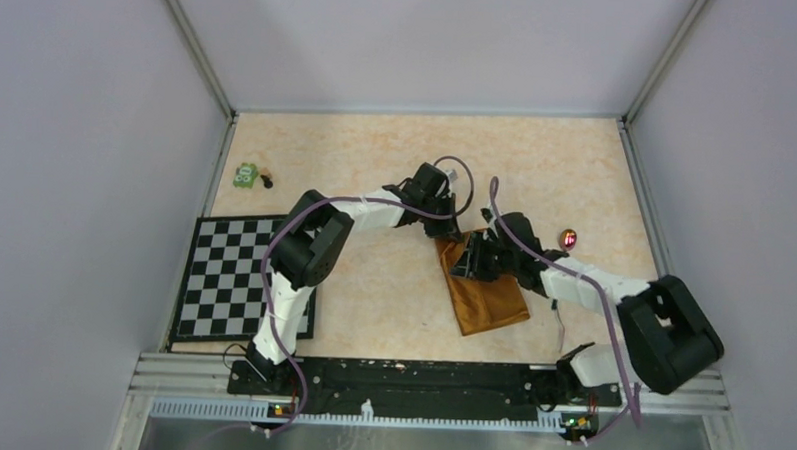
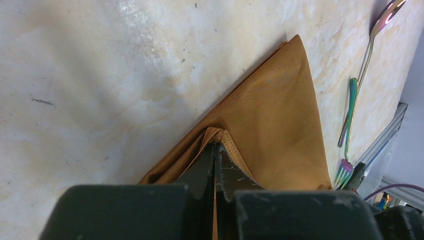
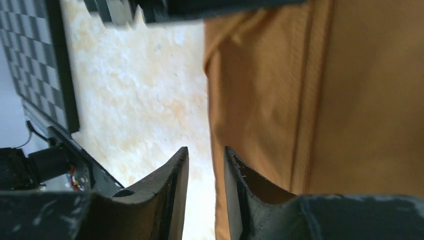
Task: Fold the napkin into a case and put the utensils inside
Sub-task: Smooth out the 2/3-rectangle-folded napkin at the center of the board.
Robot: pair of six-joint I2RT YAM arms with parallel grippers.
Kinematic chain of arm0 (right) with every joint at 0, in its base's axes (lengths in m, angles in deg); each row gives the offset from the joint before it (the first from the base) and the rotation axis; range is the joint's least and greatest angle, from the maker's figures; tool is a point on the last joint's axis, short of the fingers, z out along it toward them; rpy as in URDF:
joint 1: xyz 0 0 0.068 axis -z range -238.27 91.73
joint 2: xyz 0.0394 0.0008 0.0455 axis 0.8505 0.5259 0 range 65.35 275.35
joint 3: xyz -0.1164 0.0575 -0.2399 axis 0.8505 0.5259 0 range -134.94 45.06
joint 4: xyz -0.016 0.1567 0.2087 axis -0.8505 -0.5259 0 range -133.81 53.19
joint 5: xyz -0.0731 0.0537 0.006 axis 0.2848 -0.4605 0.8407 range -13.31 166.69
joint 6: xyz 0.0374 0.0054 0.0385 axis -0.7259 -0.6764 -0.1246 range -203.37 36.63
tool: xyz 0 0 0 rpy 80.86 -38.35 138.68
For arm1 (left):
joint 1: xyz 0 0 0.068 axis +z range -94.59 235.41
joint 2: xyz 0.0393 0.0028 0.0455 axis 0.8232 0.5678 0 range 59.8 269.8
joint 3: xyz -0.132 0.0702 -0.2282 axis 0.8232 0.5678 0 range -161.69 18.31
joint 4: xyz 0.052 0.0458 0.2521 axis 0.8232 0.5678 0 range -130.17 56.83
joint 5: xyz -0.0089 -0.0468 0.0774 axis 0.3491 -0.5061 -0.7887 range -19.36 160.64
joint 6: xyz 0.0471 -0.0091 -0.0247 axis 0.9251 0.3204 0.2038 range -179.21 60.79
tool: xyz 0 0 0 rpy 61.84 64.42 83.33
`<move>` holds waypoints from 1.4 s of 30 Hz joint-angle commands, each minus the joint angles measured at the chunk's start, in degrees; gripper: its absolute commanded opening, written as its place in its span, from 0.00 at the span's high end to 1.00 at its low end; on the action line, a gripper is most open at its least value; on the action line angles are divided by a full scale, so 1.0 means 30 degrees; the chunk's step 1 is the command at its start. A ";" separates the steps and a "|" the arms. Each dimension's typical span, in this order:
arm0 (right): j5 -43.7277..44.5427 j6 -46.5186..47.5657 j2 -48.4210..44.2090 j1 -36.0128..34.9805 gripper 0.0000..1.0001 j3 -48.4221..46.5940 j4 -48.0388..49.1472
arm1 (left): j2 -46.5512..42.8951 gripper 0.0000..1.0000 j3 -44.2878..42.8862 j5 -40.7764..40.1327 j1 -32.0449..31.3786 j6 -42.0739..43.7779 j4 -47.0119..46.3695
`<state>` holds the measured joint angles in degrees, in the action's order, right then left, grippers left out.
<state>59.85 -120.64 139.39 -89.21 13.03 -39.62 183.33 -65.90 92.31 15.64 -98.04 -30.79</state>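
Note:
The rust-orange napkin (image 1: 492, 300) lies folded into a rough rectangle at the table's middle. My left gripper (image 1: 452, 230) is at its far end, shut on a raised corner of the cloth (image 2: 216, 145). The napkin (image 2: 280, 125) spreads as a triangle beyond the jaws. My right gripper (image 1: 470, 260) is open a little over the napkin's left edge (image 3: 206, 152), one finger over the cloth (image 3: 320, 100), the other over bare table. The utensils lie right of the napkin: a spoon (image 2: 387, 12) and a fork (image 2: 351, 100) with iridescent heads. The spoon head (image 1: 569, 238) shows in the top view.
The black-and-white checkered mat (image 1: 232, 279) lies at the left, also in the right wrist view (image 3: 35, 50). A small green toy (image 1: 245, 175) sits at the far left. The arms' black base rail (image 1: 419, 381) runs along the near edge. Grey walls enclose the table.

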 commanded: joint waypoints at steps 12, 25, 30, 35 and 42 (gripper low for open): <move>-0.5531 -0.1973 0.8225 0.0985 0.84 -0.1481 1.1532 | 0.0981 1.00 0.0859 0.0843 0.0494 0.0301 -0.0736; -0.6556 -0.2980 0.7683 0.1590 0.80 0.2724 1.3364 | 0.1480 1.00 0.1069 0.1431 0.0750 0.0295 -0.1227; -0.6687 -0.2955 0.5785 0.1582 0.75 0.4465 1.2719 | 0.1535 1.00 0.1106 0.1489 0.0895 0.0368 -0.1263; -0.7050 -0.3416 0.4284 0.1578 0.73 0.6313 1.2684 | 0.1649 1.00 0.1007 0.1674 0.0953 0.0393 -0.1271; -0.6994 -0.3835 0.0435 0.1533 0.67 0.8734 1.0285 | 0.1816 1.00 0.0924 0.1898 0.1025 0.0408 -0.1313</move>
<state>38.21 -132.49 147.12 -84.97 35.87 -1.19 185.64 -64.50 101.08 18.41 -98.48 -37.23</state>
